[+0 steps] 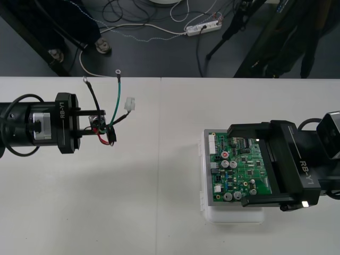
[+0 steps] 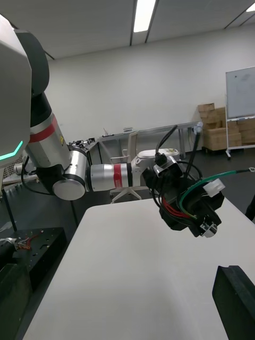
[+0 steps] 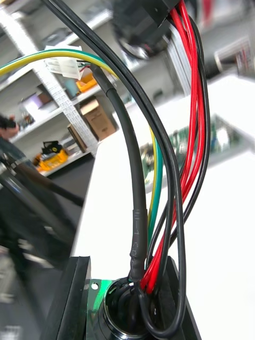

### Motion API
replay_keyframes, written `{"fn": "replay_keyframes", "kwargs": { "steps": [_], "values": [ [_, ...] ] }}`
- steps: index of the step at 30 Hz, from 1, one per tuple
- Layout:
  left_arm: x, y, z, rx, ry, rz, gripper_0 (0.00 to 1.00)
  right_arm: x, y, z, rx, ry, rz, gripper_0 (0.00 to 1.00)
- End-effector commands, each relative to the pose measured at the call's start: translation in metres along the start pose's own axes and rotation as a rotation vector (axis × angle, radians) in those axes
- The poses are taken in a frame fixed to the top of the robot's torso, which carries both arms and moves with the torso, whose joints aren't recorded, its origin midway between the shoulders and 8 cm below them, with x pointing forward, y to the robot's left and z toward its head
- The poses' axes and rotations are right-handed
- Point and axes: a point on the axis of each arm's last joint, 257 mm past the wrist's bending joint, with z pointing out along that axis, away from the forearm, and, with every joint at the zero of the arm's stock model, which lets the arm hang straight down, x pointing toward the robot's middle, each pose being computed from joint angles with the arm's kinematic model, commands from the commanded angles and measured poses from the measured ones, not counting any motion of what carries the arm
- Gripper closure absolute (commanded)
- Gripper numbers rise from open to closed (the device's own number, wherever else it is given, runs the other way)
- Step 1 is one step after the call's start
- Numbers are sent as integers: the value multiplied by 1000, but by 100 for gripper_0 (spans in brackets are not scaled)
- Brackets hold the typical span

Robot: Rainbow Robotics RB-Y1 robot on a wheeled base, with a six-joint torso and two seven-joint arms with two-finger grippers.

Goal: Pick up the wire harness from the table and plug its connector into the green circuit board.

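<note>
My left gripper (image 1: 101,125) hangs above the left part of the table, shut on the wire harness (image 1: 109,127). Its red, black and green wires (image 3: 159,175) rise from the round metal socket (image 3: 125,313), which sits between the fingers (image 3: 69,297). A black wire and a green wire with a ring end (image 1: 118,70) fan out toward the far edge, beside a small white connector (image 1: 129,105). The black plug (image 1: 112,139) hangs at the fingertips. The green circuit board (image 1: 239,169) lies on its white base (image 1: 234,215) at the right. My right gripper (image 1: 239,166) is open above it, fingers astride the board.
The table (image 1: 154,212) between the two arms is bare and pale. Dark floor with cables and a power strip (image 1: 203,27) runs beyond the far edge. In the right wrist view the left gripper (image 2: 186,212) holds the harness over the table.
</note>
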Motion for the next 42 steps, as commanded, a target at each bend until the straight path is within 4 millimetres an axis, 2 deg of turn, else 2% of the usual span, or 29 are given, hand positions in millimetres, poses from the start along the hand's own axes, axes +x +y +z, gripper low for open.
{"fn": "replay_keyframes", "kwargs": {
  "steps": [1, 10, 20, 23, 31, 37, 42],
  "values": [
    [-21, -35, 17, 33, -120, -254, 100, -14, 0, -10, -15, 22, 9, 0],
    [-59, -73, 43, 105, -263, -529, 100, -26, 9, -20, -49, 20, -15, 0],
    [-119, -140, 66, 276, -420, -840, 100, -35, 1, -34, 1, 19, -33, 0],
    [-126, -153, 74, 280, -439, -917, 100, -34, 1, -33, -1, 18, -32, 0],
    [-134, -170, 90, 282, -427, -1042, 100, -41, -2, -29, -20, 17, -50, 0],
    [-136, -171, 99, 271, -438, -1148, 100, -51, -15, -25, -63, -28, -31, 0],
    [-131, -165, 104, 256, -427, -1223, 100, -48, -16, -13, -145, -33, 15, 0]
  ]
}}
